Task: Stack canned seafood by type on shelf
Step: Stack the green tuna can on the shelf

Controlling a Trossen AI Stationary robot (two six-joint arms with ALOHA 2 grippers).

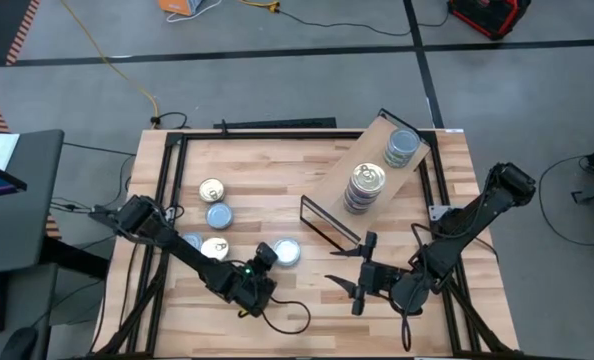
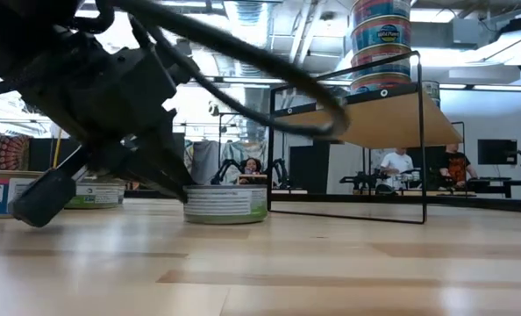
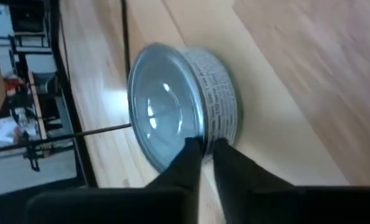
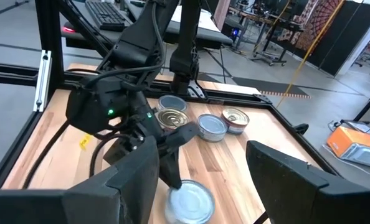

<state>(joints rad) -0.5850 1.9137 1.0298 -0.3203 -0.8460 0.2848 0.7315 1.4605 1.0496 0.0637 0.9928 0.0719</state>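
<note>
The left claw [image 1: 267, 256] bears down on a blue-lidded tin [image 1: 287, 252] lying near the middle of the tabletop [image 1: 277, 190], its two dark fingers [image 3: 191, 158] drawn close together at the tin's rim; from the left wrist view they appear nearly pinched at the edge of the lid rather than spread around the body, so no firm hold is evident. The right claw [image 1: 360, 281] waits just beside it, high over the tabletop, with its fingers spread wide and nothing between them.

On the shelf [image 1: 357, 165], set at an angle toward the far right, a stack of gold-lidded tins [image 1: 365, 186] stands beside a shorter stack of blue-lidded tins [image 1: 402, 146]. Four more tins [image 1: 215, 215] rest in a loose cluster on the left of the tabletop, gold and blue mixed.

The tin looks rigid and fairly dense for its size, with a smooth metal lid and a slick printed wall. It is likely best taken across its width, fingers on opposite sides of the wall, since a pinch on the rim alone could slip.
</note>
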